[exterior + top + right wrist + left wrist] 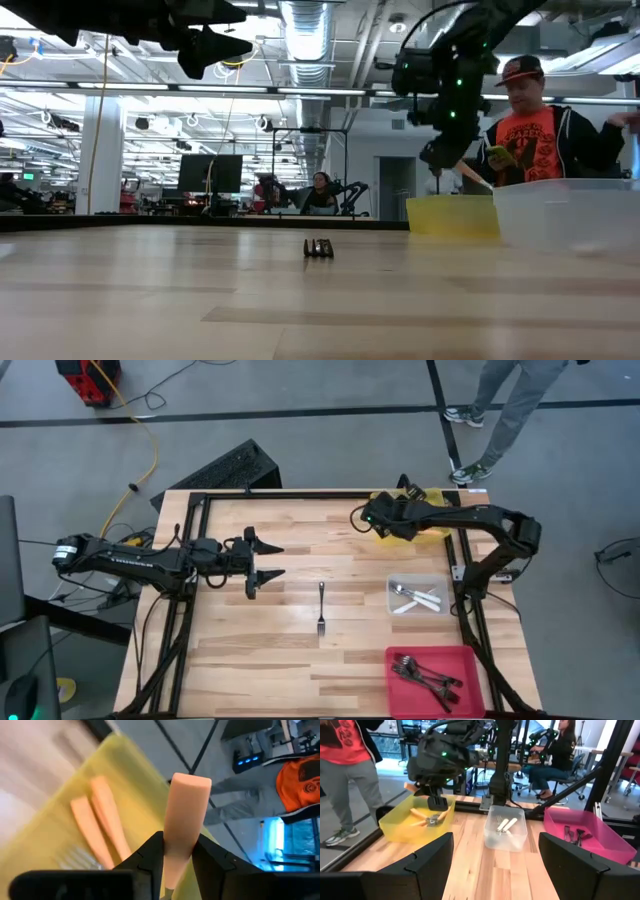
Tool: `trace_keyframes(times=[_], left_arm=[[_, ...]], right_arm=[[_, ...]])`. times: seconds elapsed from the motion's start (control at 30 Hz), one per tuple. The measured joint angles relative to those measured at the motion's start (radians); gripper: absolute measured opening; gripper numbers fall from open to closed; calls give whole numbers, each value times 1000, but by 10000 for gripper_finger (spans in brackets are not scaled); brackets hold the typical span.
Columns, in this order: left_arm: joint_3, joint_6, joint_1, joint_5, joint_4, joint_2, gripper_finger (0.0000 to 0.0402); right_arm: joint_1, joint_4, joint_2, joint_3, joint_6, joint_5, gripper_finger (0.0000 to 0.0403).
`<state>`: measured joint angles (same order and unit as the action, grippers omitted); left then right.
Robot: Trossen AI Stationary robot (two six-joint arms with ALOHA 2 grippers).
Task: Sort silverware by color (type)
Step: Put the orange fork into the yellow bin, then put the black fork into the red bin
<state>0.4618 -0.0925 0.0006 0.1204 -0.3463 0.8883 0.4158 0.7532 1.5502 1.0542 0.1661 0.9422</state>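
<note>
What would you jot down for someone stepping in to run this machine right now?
Right pincer: shut on an orange-handled fork, held above the yellow plastic bin, not yet dropped.
Left pincer: open, empty, hovering over the wooden table's left half.
Done: three orange-handled pieces lie in the yellow bin, pale silver-white forks in the clear bin, dark metal forks in the red bin.
Left: drop the held fork; one dark fork lies mid-table, for the red bin.

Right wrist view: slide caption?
Right gripper holds an orange-handled fork above the yellow bin.
</note>
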Motion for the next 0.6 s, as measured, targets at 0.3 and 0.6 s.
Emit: trace_keyframes(times=[0.3,0.6], left_arm=[[-1,-26,-1,-8,2,0,277],[-2,-5,-2,-73,87,29,277]], right_arm=[[10,-1,91,0,-40,-75,166],[-26,-22,-14,1,-116,-139,209]])
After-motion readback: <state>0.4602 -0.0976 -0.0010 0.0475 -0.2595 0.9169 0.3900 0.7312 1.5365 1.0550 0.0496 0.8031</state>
